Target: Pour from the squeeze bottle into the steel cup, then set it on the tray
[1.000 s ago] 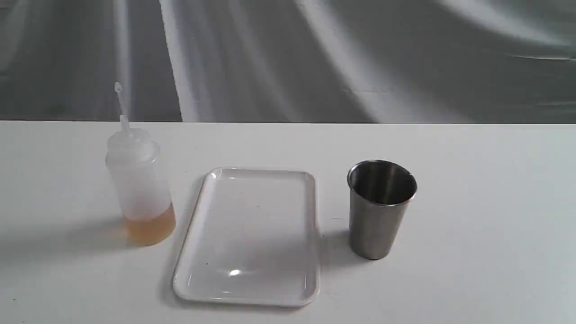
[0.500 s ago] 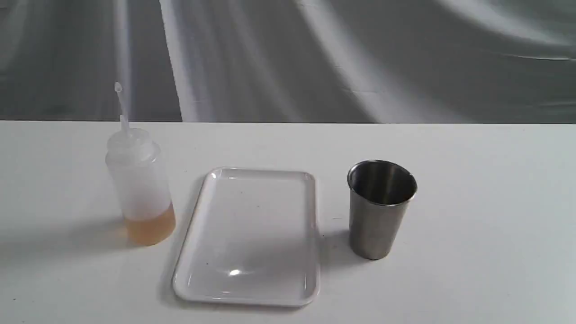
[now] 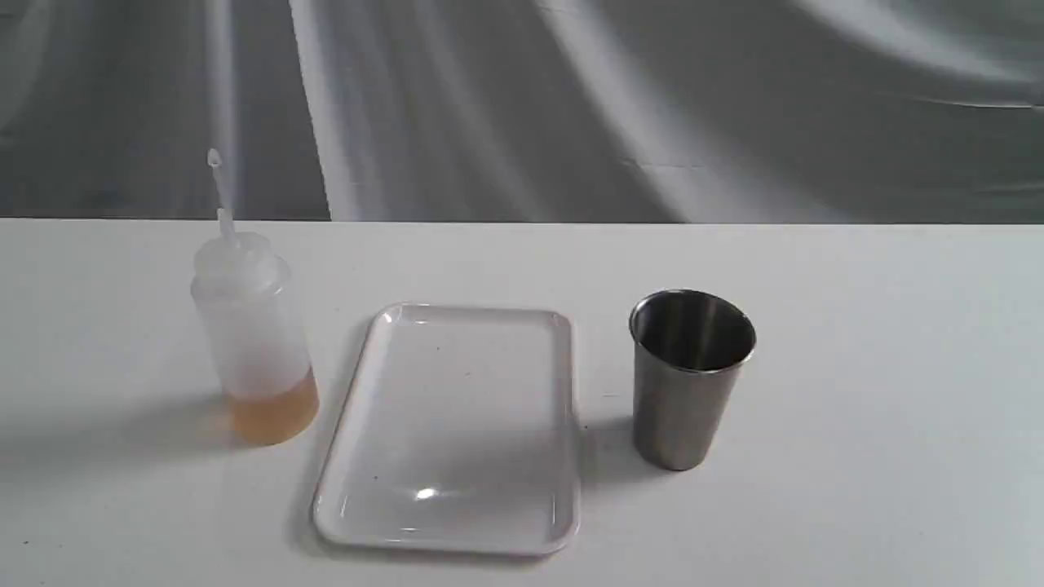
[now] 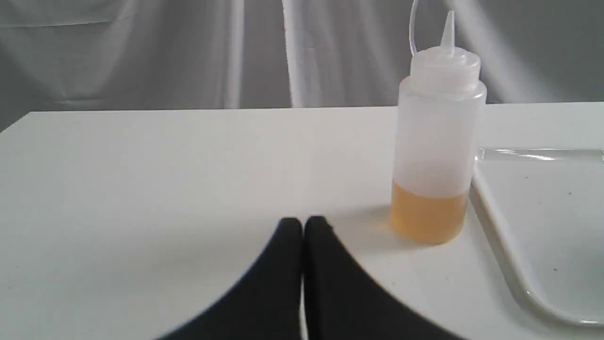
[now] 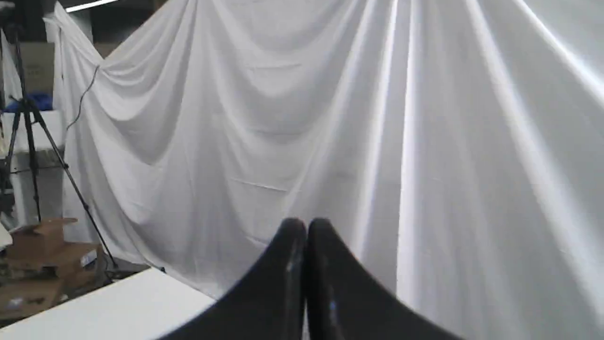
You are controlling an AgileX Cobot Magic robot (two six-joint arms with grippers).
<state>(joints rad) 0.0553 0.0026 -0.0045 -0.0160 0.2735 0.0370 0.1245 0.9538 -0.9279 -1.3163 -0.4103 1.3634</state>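
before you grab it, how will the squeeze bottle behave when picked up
The squeeze bottle is probably light: amber liquid fills only its bottom. Its frosted plastic wall likely gives when gripped. Tall and narrow, it may tip if nudged high.

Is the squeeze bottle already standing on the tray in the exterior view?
No, the squeeze bottle stands upright beside the tray, outside its rim.

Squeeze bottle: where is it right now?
In the exterior view the squeeze bottle stands upright on the table at left, just left of the tray and not touching it.
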